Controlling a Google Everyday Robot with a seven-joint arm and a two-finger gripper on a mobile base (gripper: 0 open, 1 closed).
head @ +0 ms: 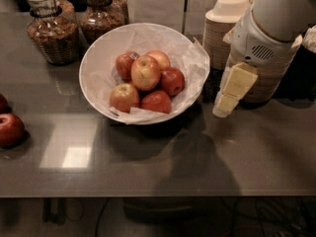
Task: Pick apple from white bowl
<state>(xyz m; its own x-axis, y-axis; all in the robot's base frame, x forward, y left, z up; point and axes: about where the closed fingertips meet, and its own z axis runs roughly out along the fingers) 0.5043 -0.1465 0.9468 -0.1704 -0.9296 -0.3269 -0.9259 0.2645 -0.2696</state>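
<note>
A wide white bowl (101, 48) lined with crinkled white paper stands on the dark table. It holds several apples. The largest one, the yellow-orange apple (145, 72) with red streaks, sits on top in the middle, with smaller redder apples around it. My gripper (226, 98) hangs from the white arm at the right, just past the bowl's right rim and in front of the stacked bowls. It is apart from the apple and holds nothing that I can see.
Two stacks of beige disposable bowls (220, 26) stand behind the arm at the right. Two glass jars (51, 28) of brown snacks stand at the back left. A loose red apple (10, 129) lies at the table's left edge.
</note>
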